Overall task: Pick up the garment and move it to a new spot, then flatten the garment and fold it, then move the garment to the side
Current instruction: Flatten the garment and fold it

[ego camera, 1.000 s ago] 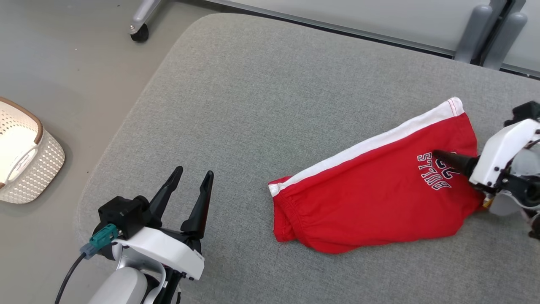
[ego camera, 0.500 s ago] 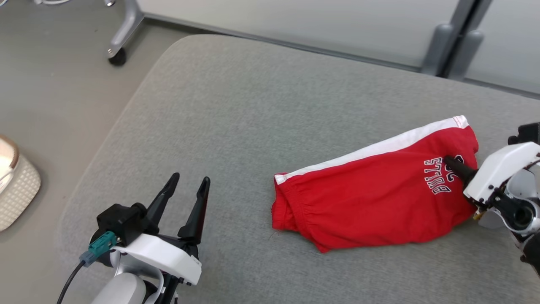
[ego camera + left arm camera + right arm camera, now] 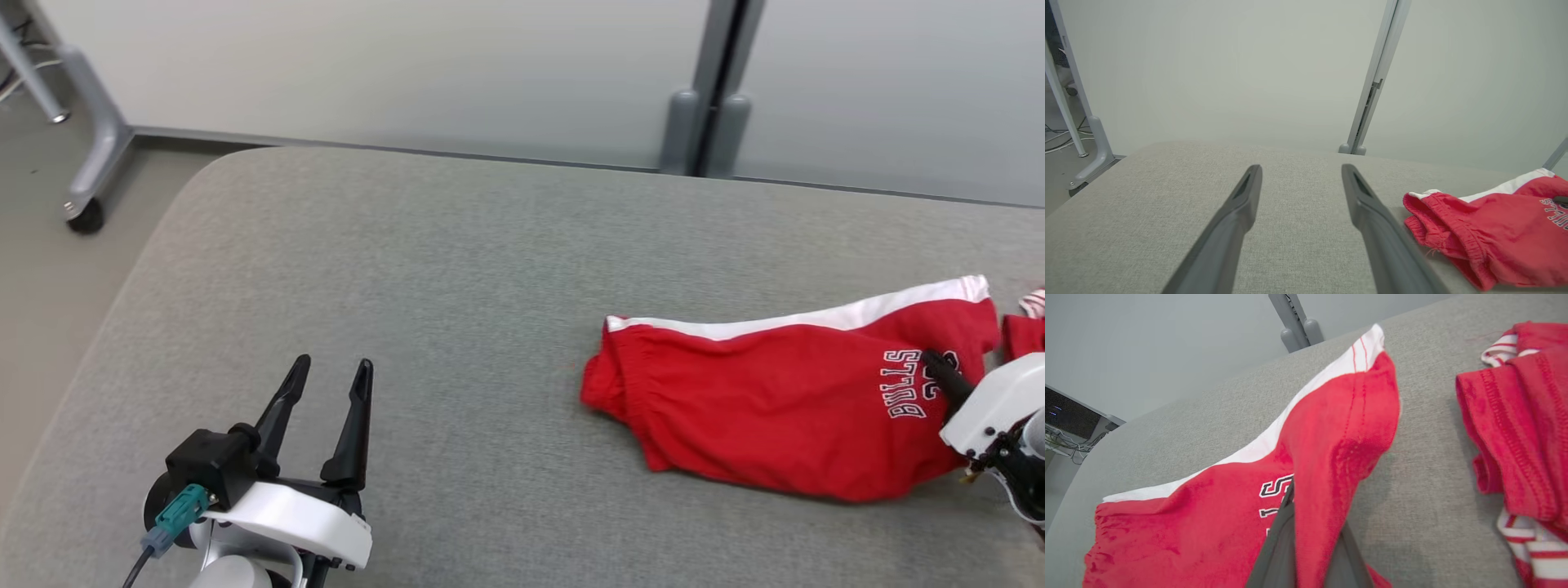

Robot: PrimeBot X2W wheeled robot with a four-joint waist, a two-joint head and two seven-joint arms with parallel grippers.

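Pinching a fold of the red Bulls shorts (image 3: 759,416) in the right gripper (image 3: 939,369), likely to lift them, with the left gripper (image 3: 333,365) wide and empty.

We see left gripper (image 3: 1301,167) fingers spread over grey fabric cushion (image 3: 1147,212); red white-striped cloth shorts (image 3: 1490,237) at four o'clock.

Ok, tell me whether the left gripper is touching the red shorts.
No: the left gripper stands open over bare grey cushion, apart from the red shorts.

Lab-like test room, pale partition panels (image 3: 408,65), castered metal frame (image 3: 102,143), grey padded worktable (image 3: 408,286)
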